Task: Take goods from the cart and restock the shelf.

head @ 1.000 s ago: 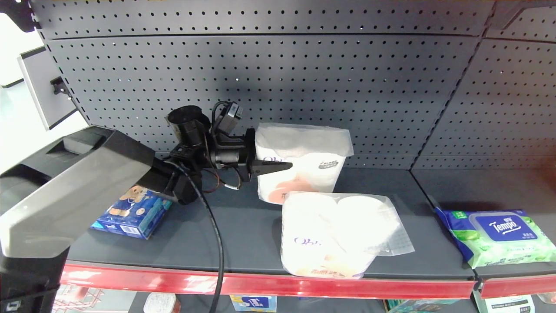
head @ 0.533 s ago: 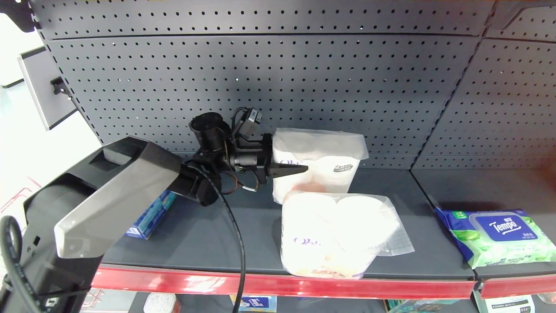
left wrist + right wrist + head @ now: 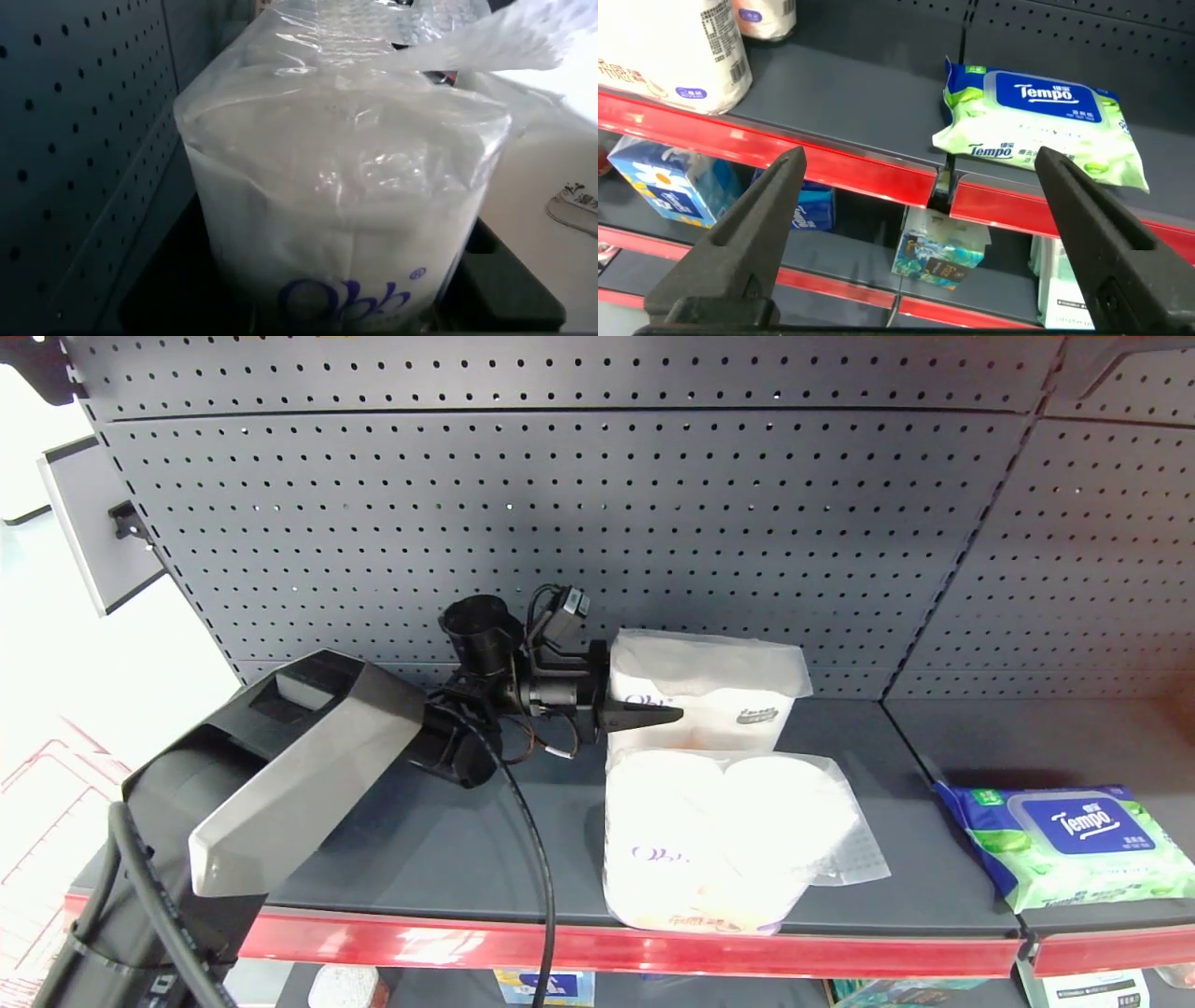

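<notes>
Left claw [image 3: 658, 707] clenched on the toilet-roll pack [image 3: 724, 691] at the back of the shelf [image 3: 439, 840], just behind the front pack [image 3: 719, 831]; risk: loose wrap slips in the grip, or lowering it shoves the front pack over the edge.

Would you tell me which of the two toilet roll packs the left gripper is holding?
The rear pack, by the pegboard wall; the left gripper clamps its side. The front pack stands free at the shelf's red edge.
</notes>
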